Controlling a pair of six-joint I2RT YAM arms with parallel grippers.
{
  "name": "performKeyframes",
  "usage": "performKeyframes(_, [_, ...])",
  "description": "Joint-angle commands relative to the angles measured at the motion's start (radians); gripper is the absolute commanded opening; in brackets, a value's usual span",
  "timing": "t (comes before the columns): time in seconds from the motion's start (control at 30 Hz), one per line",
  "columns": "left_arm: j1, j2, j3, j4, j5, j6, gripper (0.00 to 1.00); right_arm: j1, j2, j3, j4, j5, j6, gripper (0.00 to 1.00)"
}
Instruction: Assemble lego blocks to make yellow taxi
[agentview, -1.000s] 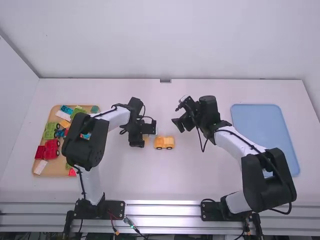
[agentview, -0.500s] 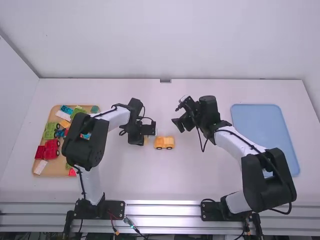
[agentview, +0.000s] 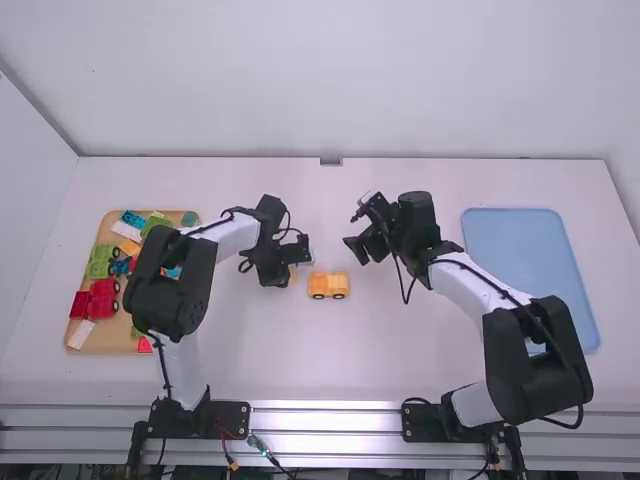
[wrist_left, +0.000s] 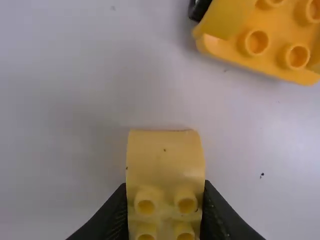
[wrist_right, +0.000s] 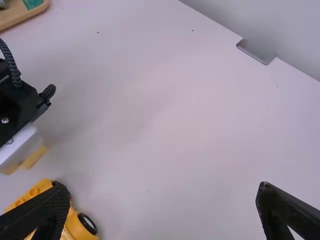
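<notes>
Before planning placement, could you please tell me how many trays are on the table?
2: the wooden tray at left, partly behind the left arm, and the blue tray at right, partly behind the right arm.

The left gripper (agentview: 290, 264) has turned a little (just a slight twist, really).

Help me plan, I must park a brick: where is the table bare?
One patch of table lies between the yellow car and metal rail; another runs from the left claw and right claw to the back wall. Crowded: where the left claw's yellow block sits close beside the car, and the wooden tray of bricks.
</notes>
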Motion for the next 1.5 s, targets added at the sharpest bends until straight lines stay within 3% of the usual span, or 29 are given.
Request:
performKeyframes(0.0, [-0.007, 0.013, -0.009, -0.010, 0.019, -0.064, 0.24, -0.001, -0.031, -0.007, -0.001, -0.009, 0.003, 0.98])
performKeyframes(0.07, [-0.007, 0.013, -0.009, -0.001, 0.018, -0.114, 0.29, -0.001, -0.031, -0.007, 0.000, -0.010, 0.003, 0.99])
performKeyframes(0.17, [-0.007, 0.013, -0.009, 0.030, 0.019, -0.234, 0.29, -0.001, -0.031, -0.007, 0.000, -0.009, -0.004, 0.98])
performKeyframes(0.37, [-0.006, 0.013, -0.009, 0.113, 0.018, -0.657, 0.02, -0.001, -0.031, -0.007, 0.022, -0.009, -0.004, 0.99])
performKeyframes(0.57, [-0.006, 0.013, -0.009, 0.130, 0.000, -0.919, 0.02, -0.003, -0.031, -0.007, 0.030, -0.010, -0.076, 0.99])
performKeyframes(0.93, [-0.008, 0.013, -0.009, 0.044, -0.137, -1.968, 0.02, -0.001, -0.031, -0.007, 0.022, -0.010, -0.075, 0.99])
performKeyframes(1.2, [-0.011, 0.013, -0.009, -0.089, -0.092, -2.614, 0.02, -0.001, -0.031, -0.007, 0.023, -0.010, -0.072, 0.98])
performKeyframes(1.47, [-0.012, 0.013, -0.009, -0.071, 0.002, -2.827, 0.02, -0.001, -0.031, -0.007, 0.022, -0.010, -0.072, 0.99])
